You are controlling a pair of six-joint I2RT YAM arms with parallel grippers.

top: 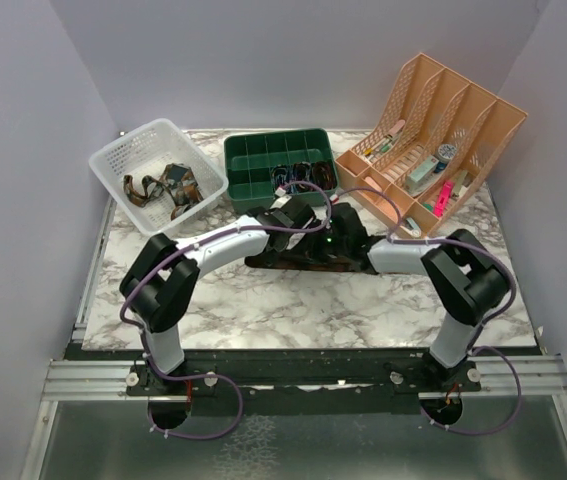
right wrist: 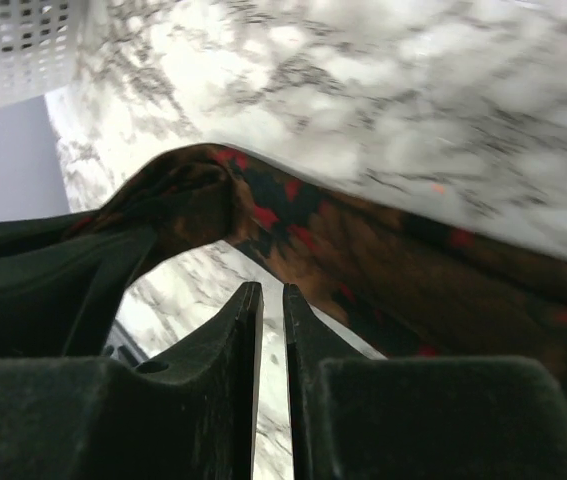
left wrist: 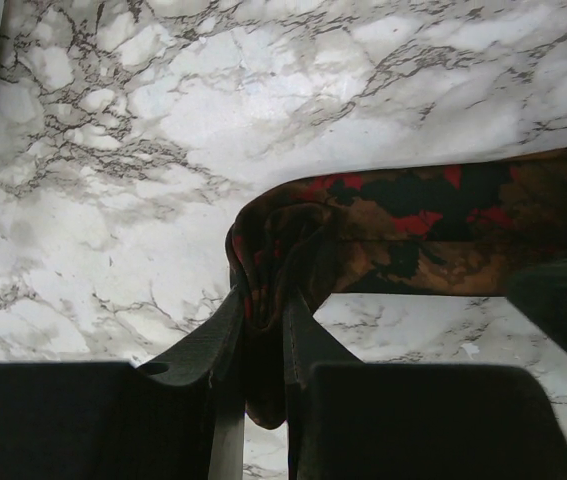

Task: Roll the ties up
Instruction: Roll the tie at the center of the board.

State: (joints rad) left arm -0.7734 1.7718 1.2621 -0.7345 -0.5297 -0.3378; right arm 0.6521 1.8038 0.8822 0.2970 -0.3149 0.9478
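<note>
A dark brown tie (top: 271, 262) with red-orange marks lies across the middle of the marble table. My left gripper (top: 303, 232) is shut on its folded end; in the left wrist view the cloth (left wrist: 433, 225) is bunched between the gripper's tips (left wrist: 263, 300) and hangs below them. My right gripper (top: 331, 244) is just to the right of it. In the right wrist view this gripper (right wrist: 272, 292) is open a little and holds nothing, just short of the tie's raised band (right wrist: 413, 270).
A white mesh basket (top: 123, 160) at the back left holds loose ties (top: 170, 185). A green divided tray (top: 253, 165) holds rolled ties (top: 305, 178). A peach desk organizer (top: 463, 110) stands at the back right. Grey walls enclose the table.
</note>
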